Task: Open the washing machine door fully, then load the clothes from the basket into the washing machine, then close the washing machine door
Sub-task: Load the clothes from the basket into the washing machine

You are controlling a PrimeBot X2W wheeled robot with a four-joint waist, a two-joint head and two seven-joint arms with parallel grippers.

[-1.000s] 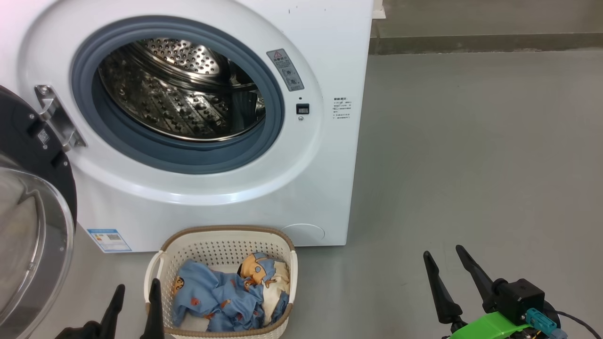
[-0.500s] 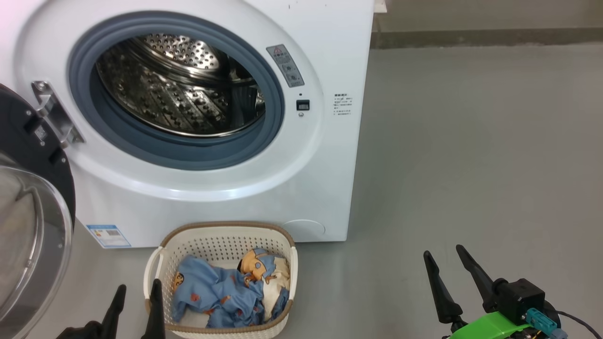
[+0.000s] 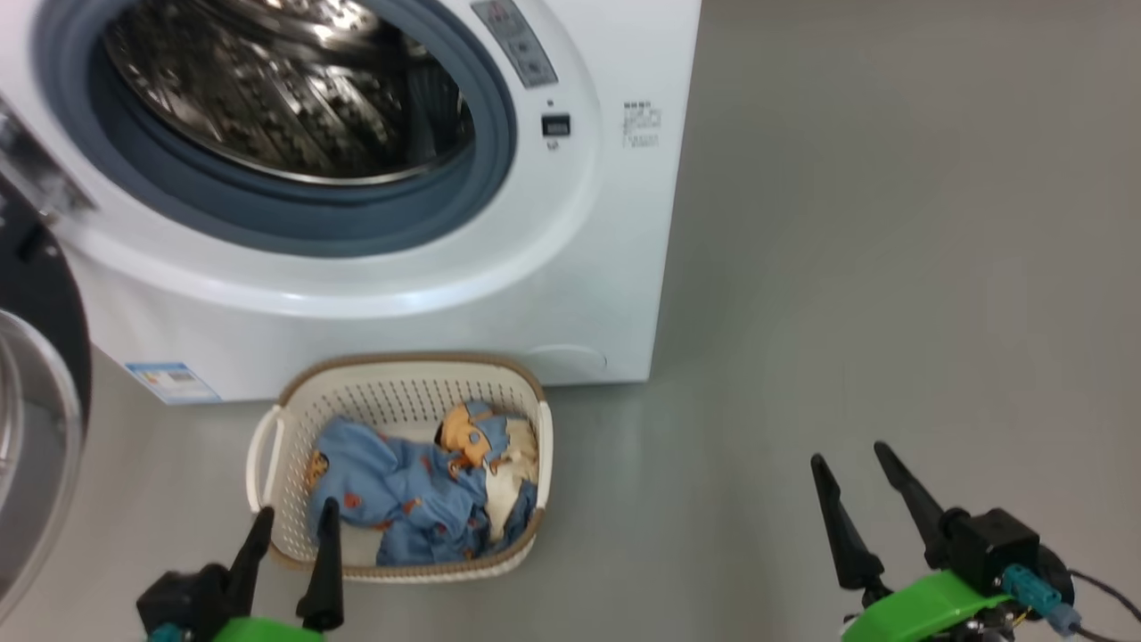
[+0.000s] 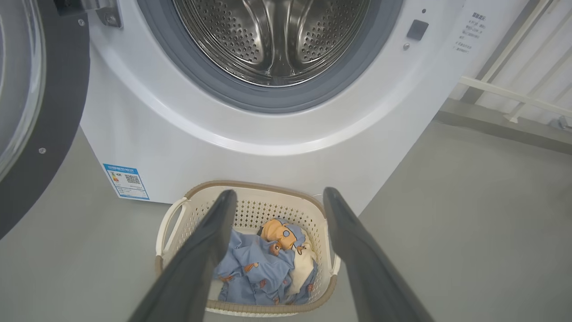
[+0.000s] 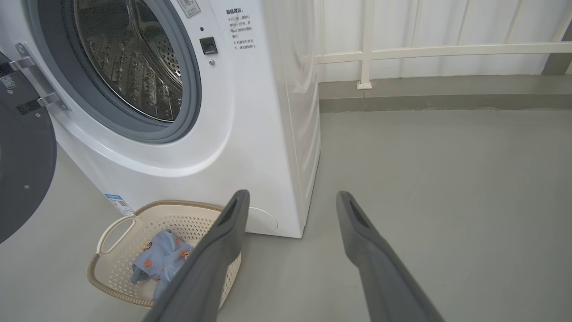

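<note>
The washing machine (image 3: 588,267) stands with its drum (image 3: 285,80) exposed. Its door (image 3: 36,392) hangs swung wide at the left, also seen as the door (image 4: 40,89) and the door (image 5: 22,165). On the floor before the machine sits the basket (image 3: 401,383), holding blue and cream clothes (image 3: 419,490). My left gripper (image 3: 294,517) is open, fingertips at the basket's near left rim. From the left wrist, the clothes (image 4: 263,264) lie between its open fingers (image 4: 210,237). My right gripper (image 3: 851,464) is open over bare floor, well right of the basket (image 5: 120,264).
Grey floor (image 3: 891,267) spreads to the right of the machine. A white railing (image 5: 424,49) and a low kerb run along the back wall. A blue label (image 3: 169,382) marks the machine's lower left corner.
The head camera has tilted down, so the machine and basket sit higher in view. My left gripper shows further into view beside the basket. Both grippers stay open.
</note>
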